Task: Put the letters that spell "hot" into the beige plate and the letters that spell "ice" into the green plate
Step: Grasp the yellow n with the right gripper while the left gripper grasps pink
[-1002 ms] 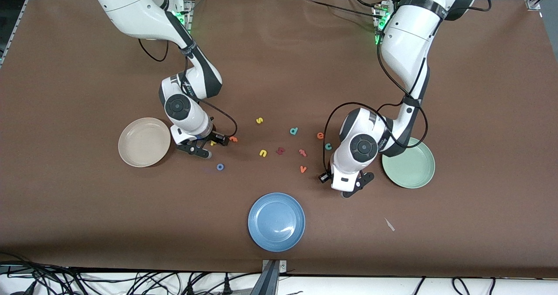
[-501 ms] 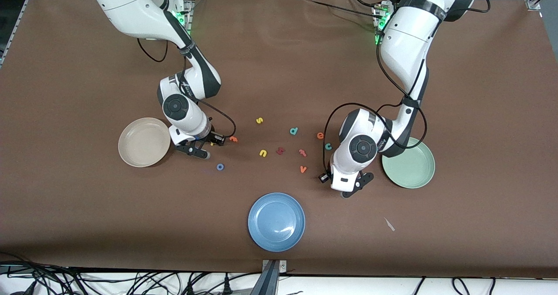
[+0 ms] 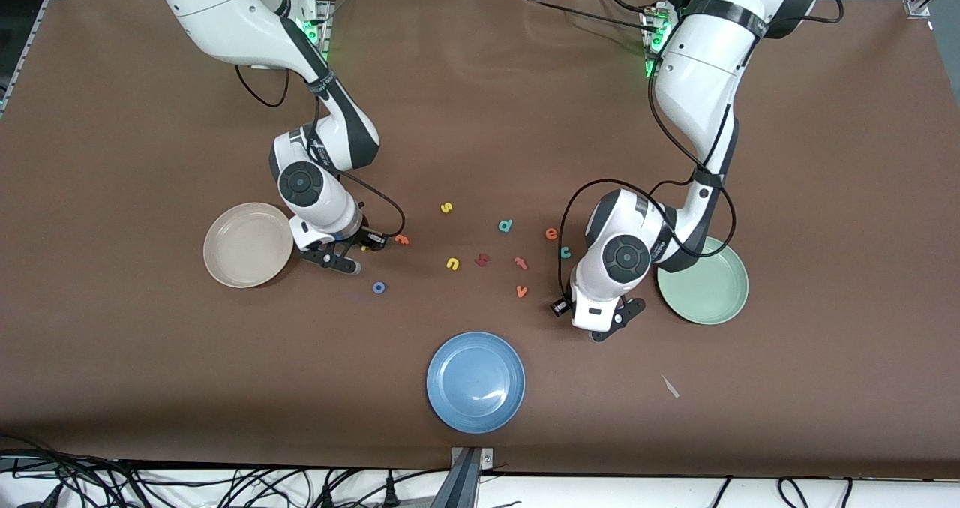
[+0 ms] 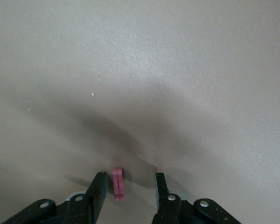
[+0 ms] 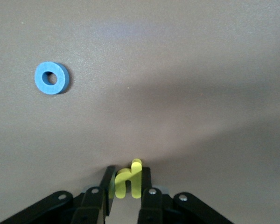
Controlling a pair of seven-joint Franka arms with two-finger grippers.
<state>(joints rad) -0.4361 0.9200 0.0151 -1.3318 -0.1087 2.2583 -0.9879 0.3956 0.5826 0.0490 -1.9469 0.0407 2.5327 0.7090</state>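
My right gripper (image 5: 127, 179) is shut on the yellow h (image 5: 129, 179), low over the table beside the beige plate (image 3: 225, 264). The blue o (image 5: 52, 78) lies flat close by, nearer the front camera (image 3: 379, 287). The orange t (image 3: 402, 239) lies just beside this gripper (image 3: 346, 260). My left gripper (image 4: 127, 181) is open beside the green plate (image 3: 709, 287). The dark red i (image 4: 118, 183) stands on edge between its fingers, close to one finger with a clear gap to the other. The orange e (image 3: 551, 232) and teal c (image 3: 565, 251) lie on the table by the left arm's wrist.
A blue plate (image 3: 475, 371) sits nearest the front camera at mid-table. Scattered between the arms are a yellow s (image 3: 446, 208), teal d (image 3: 505, 226), yellow n (image 3: 452, 263), a dark red letter (image 3: 482, 260), pinkish-red t (image 3: 520, 263) and orange v (image 3: 522, 291).
My right gripper has closed on the yellow h and shifted slightly toward the beige plate. My left gripper's jaws have spread apart around the i.
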